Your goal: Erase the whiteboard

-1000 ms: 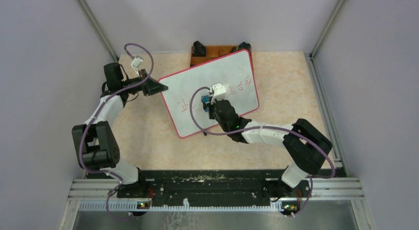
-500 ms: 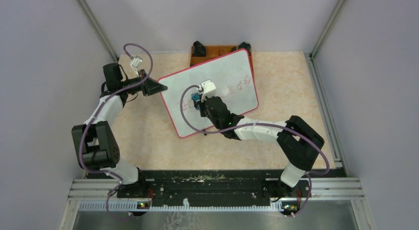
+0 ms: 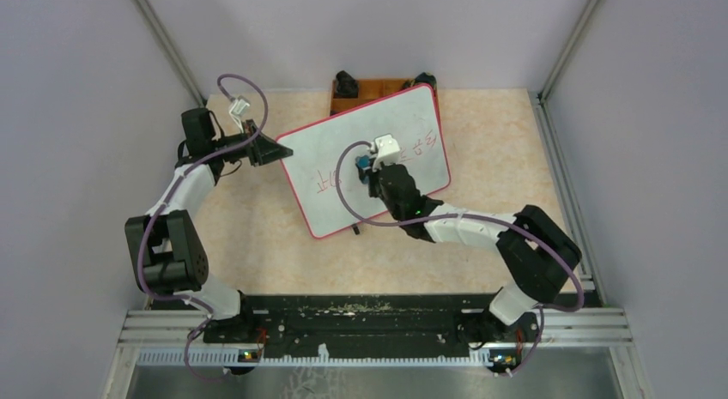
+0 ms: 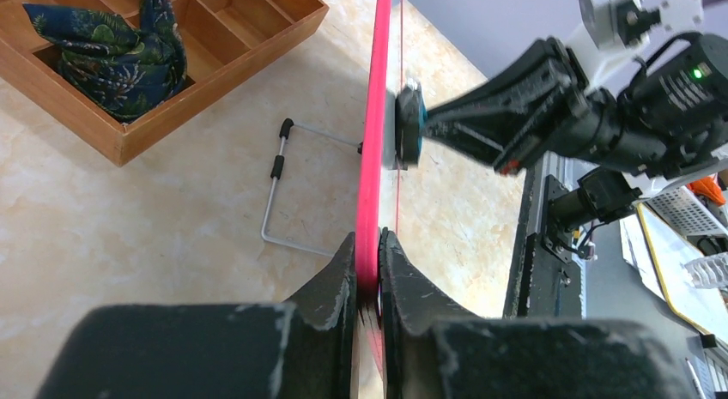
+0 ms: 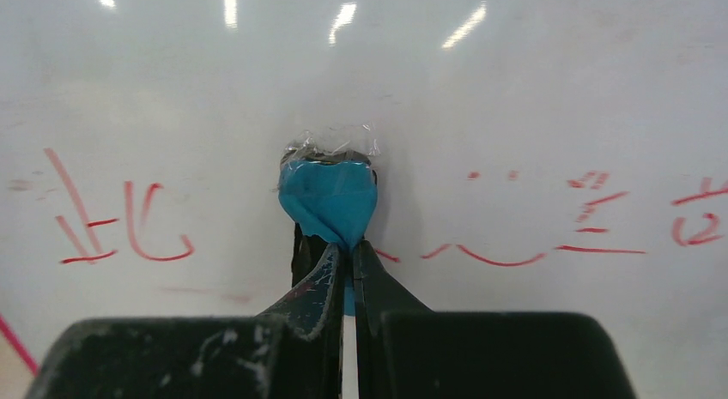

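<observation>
Since the right hand (image 5: 343,249) is pinched shut on a little blue eraser (image 5: 329,193) with the pad flat against the whiteboard (image 3: 360,129), I'd say we're mid-wipe, somewhere around the middle of the writing. The board itself is propped at a tilt on the table (image 3: 257,244), leaning on a wire stand (image 4: 279,193) behind it. The left hand (image 4: 367,244) is clamped tight on its red rim at the left corner to steady it. There's red writing (image 5: 137,232) to the left of the eraser and more strokes (image 5: 592,219) off to the right, so plenty is left to go. To do this bit well, I'd keep the pad square to the board and press only lightly, because it's on a flimsy stand and a hard push could tip it or twist it out of that left pinch. Overlap the passes along the line of characters, and watch that the fingers (image 5: 378,287) don't scrape the surface. As for containers, there's a wooden tray (image 4: 172,124) just past the board's far edge, split into compartments. One holds a bunched dark blue leafy cloth (image 4: 112,47), and the couple next to it that I can see look bare. The rest is hidden by the board.
</observation>
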Robot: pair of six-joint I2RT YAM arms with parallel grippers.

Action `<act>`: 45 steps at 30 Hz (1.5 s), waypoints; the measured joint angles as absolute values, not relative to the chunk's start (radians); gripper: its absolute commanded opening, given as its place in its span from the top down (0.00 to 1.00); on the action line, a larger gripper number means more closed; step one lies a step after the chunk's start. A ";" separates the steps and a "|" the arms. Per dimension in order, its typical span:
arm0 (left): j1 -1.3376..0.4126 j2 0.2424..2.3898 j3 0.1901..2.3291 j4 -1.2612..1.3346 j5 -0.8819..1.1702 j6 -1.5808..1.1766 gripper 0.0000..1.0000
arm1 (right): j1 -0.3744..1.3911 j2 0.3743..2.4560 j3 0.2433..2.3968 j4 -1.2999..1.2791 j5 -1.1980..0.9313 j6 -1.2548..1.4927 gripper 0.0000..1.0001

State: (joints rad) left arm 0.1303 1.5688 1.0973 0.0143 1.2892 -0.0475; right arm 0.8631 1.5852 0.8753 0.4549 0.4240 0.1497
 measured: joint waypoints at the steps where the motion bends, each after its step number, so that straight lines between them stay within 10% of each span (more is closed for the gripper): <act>1: 0.129 1.569 1.097 0.014 1.290 -0.048 1.00 | 0.838 1.570 0.862 0.455 0.421 0.150 1.00; 20: 0.124 1.569 1.098 -0.014 1.285 -0.044 1.00 | 0.430 1.483 0.752 0.495 0.319 0.182 1.00; 45: 0.125 1.569 1.105 -0.040 1.299 -0.024 1.00 | 0.713 1.475 0.718 0.513 0.252 0.210 1.00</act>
